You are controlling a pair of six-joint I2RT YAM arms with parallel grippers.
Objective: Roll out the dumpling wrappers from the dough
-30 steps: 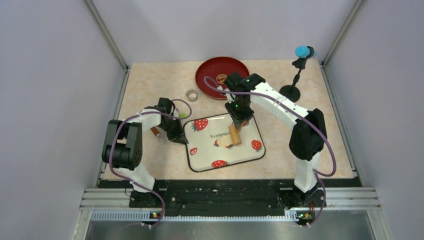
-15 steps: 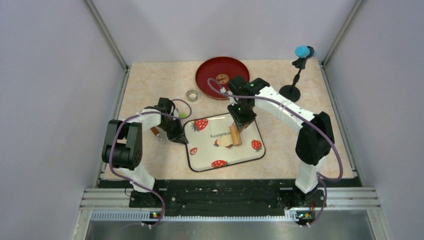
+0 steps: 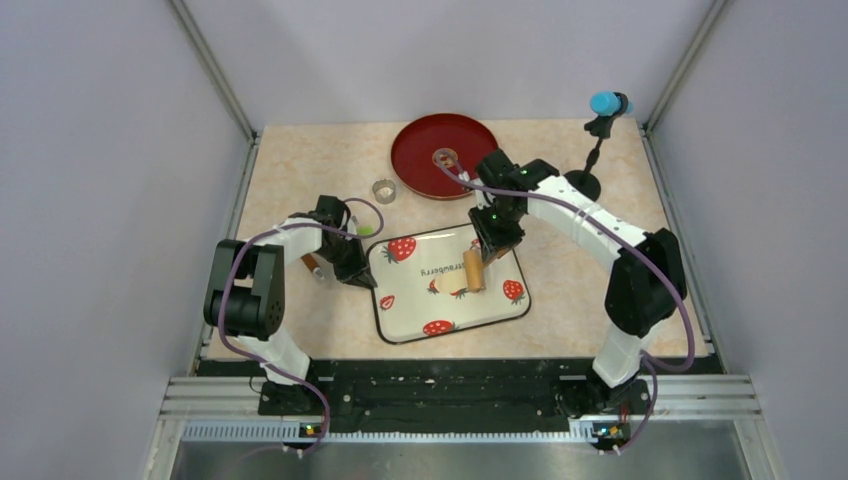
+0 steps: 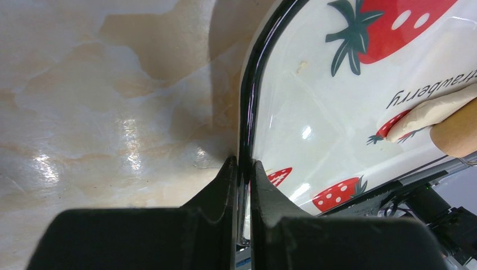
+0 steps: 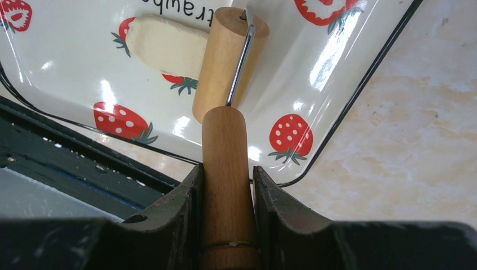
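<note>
The dough point(image 5: 166, 45) is a flattened pale oval lying on the strawberry tray point(image 3: 500, 310); its end also shows in the left wrist view point(image 4: 433, 112). The wooden roller's drum point(image 5: 228, 62) rests on the tray against the dough's right end. My right gripper point(image 5: 225, 169) is shut on the roller's handle point(image 5: 225, 152), above the tray's far right part point(image 3: 492, 238). At the tray's left edge, my left gripper point(image 4: 243, 163) is shut on the black rim point(image 4: 247, 101), low by the table point(image 3: 355, 275). Cut dumpling wrappers are out of view.
A red plate point(image 3: 415, 135) sits at the back with a small round thing point(image 3: 443, 157) on it, too small to identify. A small metal ring point(image 3: 384, 189) stands to its left. At the back right is a black stand point(image 3: 588, 180) with a blue top.
The right arm has swung to the right and drawn the roller a little right across the tray, its drum now straighter. The left gripper has kept its hold on the rim.
</note>
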